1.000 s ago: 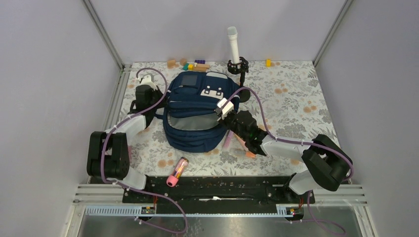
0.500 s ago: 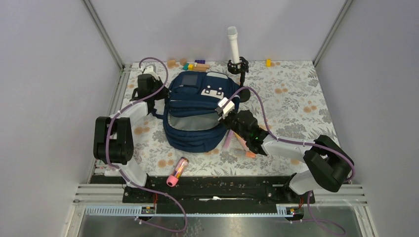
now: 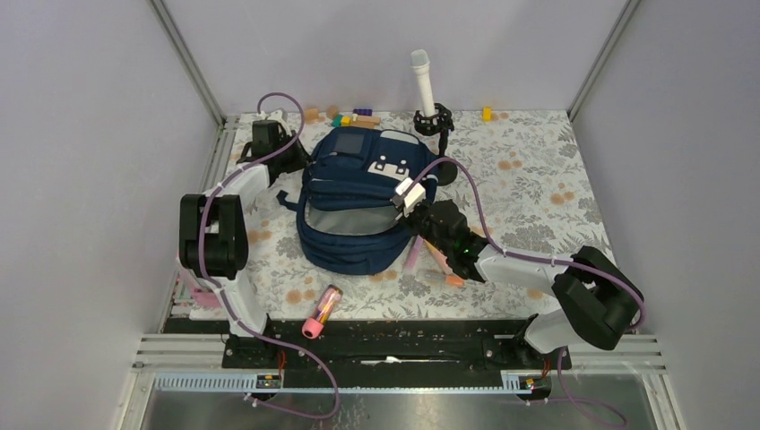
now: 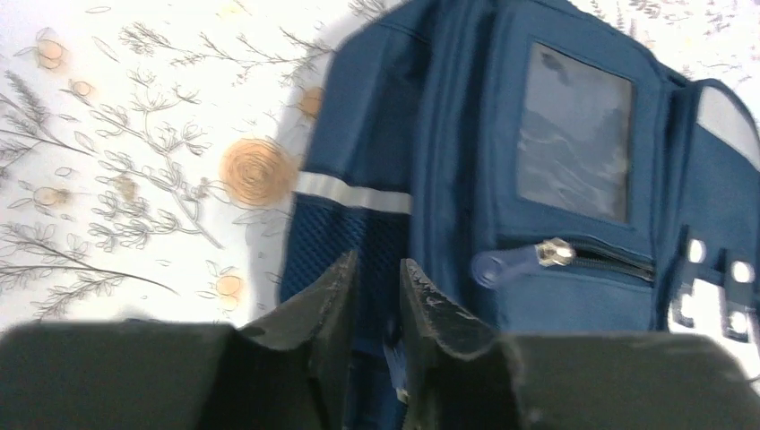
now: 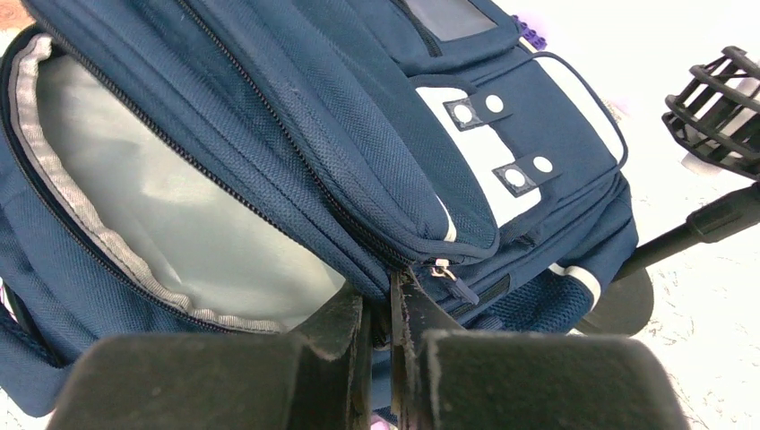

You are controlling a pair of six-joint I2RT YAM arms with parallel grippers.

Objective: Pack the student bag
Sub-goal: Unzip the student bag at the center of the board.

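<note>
The student bag lies on the flowered table, navy with white patches, its main pocket open and showing grey lining. My left gripper is at the bag's back left corner. In the left wrist view its jaws stand a narrow gap apart over the bag's mesh side, with a small blue tab between them; whether it is pinched is unclear. My right gripper is at the right end of the opening. In the right wrist view it is shut on the bag's zipper edge.
A pink tube lies near the front edge. Orange and pink pens lie under my right arm. A white microphone on a black stand is behind the bag, with coloured blocks and a yellow block along the back.
My left arm has reached farther back along the bag's left side, and its jaws have eased slightly apart. The bag's top has shifted a little. The right arm has stayed put.
</note>
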